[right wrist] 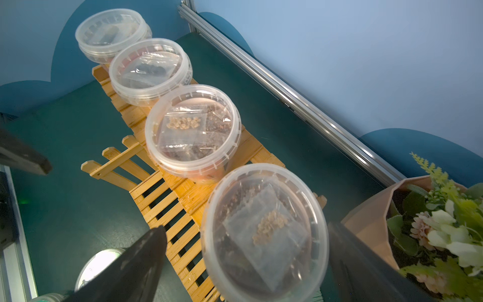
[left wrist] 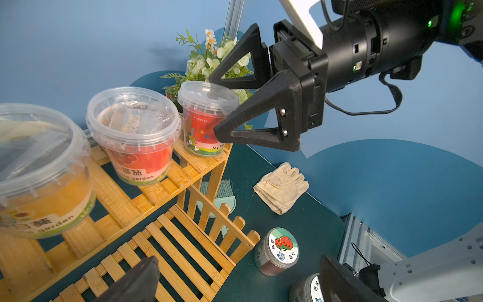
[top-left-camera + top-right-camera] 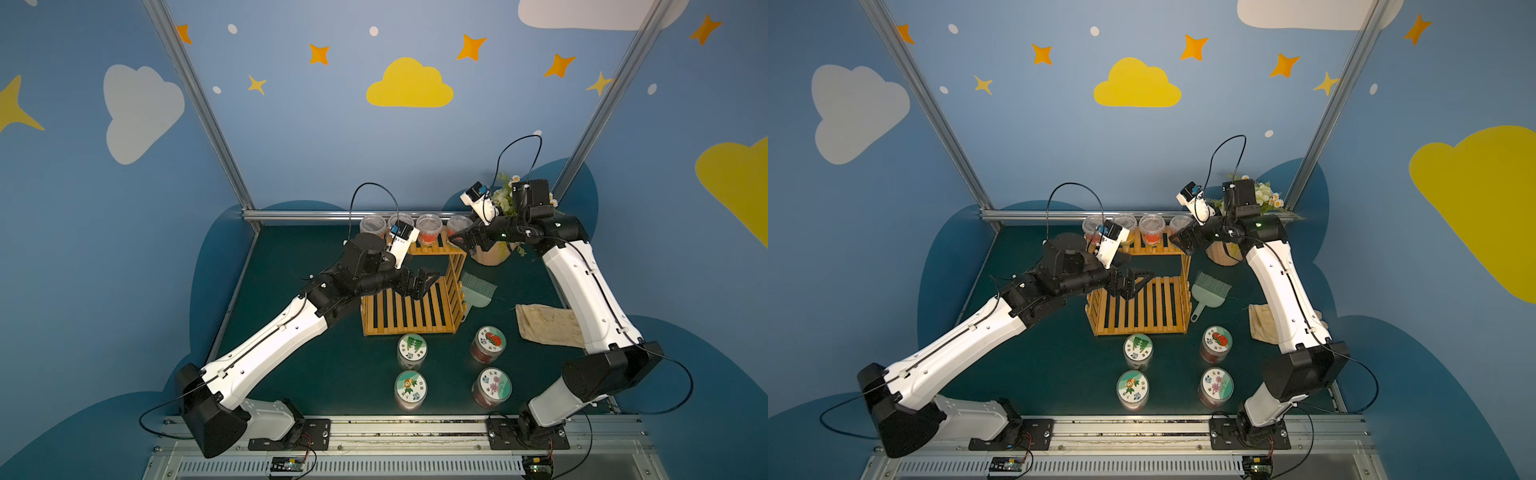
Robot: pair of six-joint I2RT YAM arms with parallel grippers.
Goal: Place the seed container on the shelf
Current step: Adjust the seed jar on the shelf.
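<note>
Seed container (image 1: pixel 264 232) upright at the right end of the shelf (image 3: pixel 409 316) top tier, far side of the table (image 3: pixel 316 374), right end effector (image 2: pixel 214 104) wide open astride it without gripping, left end effector (image 3: pixel 427 285) open, empty, above the lower tier

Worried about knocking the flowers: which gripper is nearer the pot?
Right. The right gripper sits beside the pot, open around the shelf's end tub; the left gripper hovers over the shelf's lower tier, farther off.
</note>
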